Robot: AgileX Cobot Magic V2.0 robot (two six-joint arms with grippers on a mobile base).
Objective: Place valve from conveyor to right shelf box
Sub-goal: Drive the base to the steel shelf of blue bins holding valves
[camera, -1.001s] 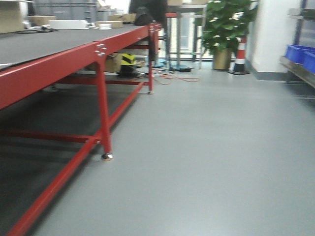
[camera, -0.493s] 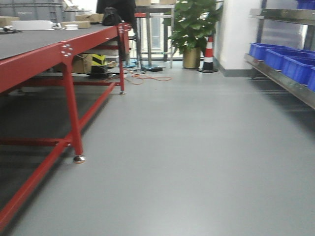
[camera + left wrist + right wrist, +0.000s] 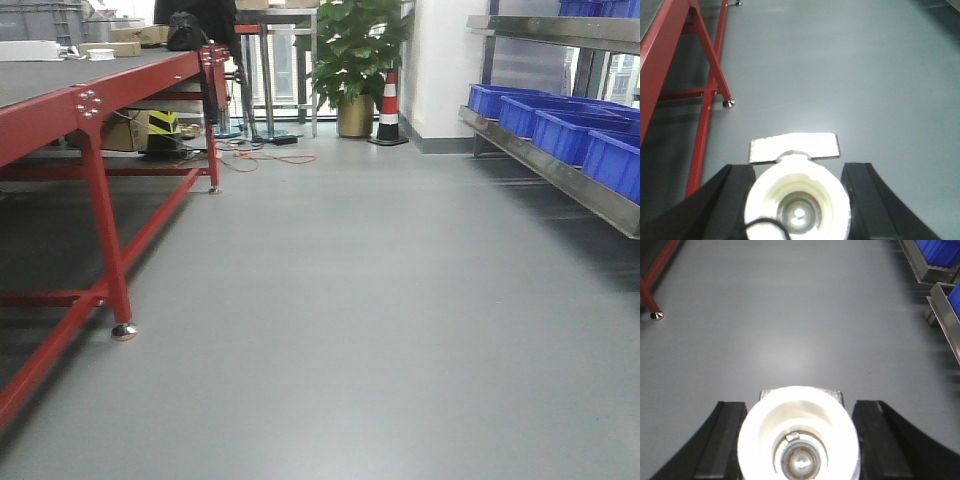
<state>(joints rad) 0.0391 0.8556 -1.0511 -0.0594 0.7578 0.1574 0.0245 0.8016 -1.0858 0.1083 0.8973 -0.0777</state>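
While both hover over grey floor right of conveyor, left pincer pinches white valve; right pincer pinches second white valve. Blue shelf boxes sit well right of conveyor, across floor. Conveyor surface dark grey, on red frame.

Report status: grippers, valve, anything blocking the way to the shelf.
Left gripper, jaws shut on left valve. Right gripper, jaws shut on right valve. Blue shelf boxes ahead right, nothing on the floor between.
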